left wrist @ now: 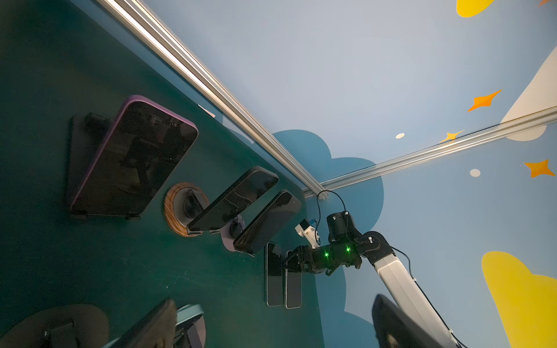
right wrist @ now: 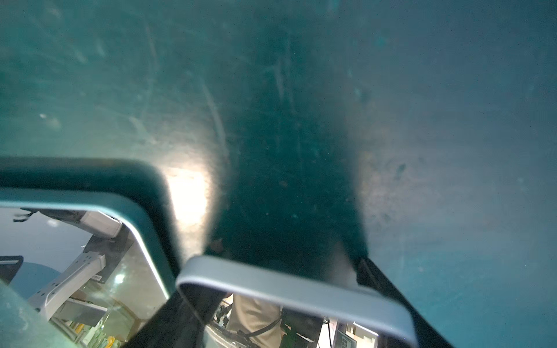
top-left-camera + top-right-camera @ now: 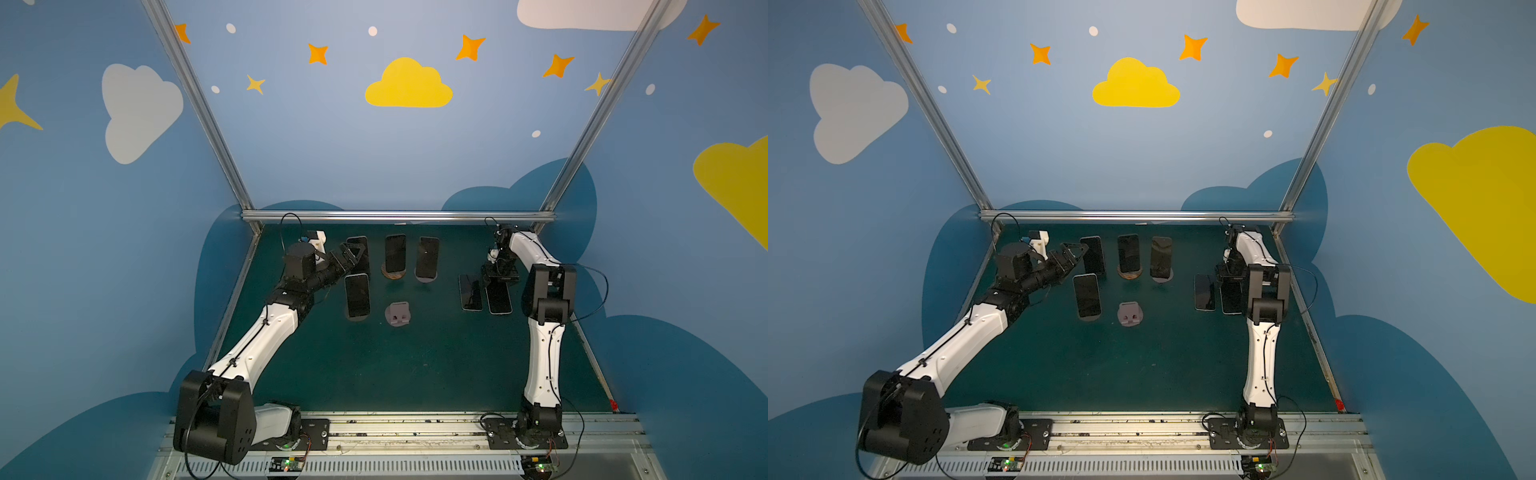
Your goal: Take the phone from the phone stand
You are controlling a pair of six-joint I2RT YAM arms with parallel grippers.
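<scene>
While it leaned back on a dark wedge-shaped stand [image 1: 77,144] at the rear left of the table, the purple-edged black-glass phone [image 1: 132,159] faced forward, its lower edge caught on two small lips. It would likely handle as a stiff, fairly dense slab with slick glass faces that could crack if dropped. The safest hold was probably across its long side edges, above the lips, lifting up and clear.

The left gripper [image 3: 1079,255] hung just beside it with jaws spread wide, not around it; contact could not be judged.

Three more dark-screened phones stood propped nearby: the middle phone [image 3: 395,253] on a round wood-ringed stand [image 3: 393,275], the rear right phone [image 3: 427,257] on a lilac disc stand [image 3: 424,279], and the front phone [image 3: 357,296] on another dark base [image 3: 358,318]. A small mauve stand [image 3: 399,314] sat empty on the dark green mat [image 3: 415,365].

Well apart, on the right, a silver-edged phone [image 2: 295,286] lay flat beside another flat phone [image 3: 471,292]. The right gripper [image 3: 498,282] was clamped on the far end of the silver-edged one.
</scene>
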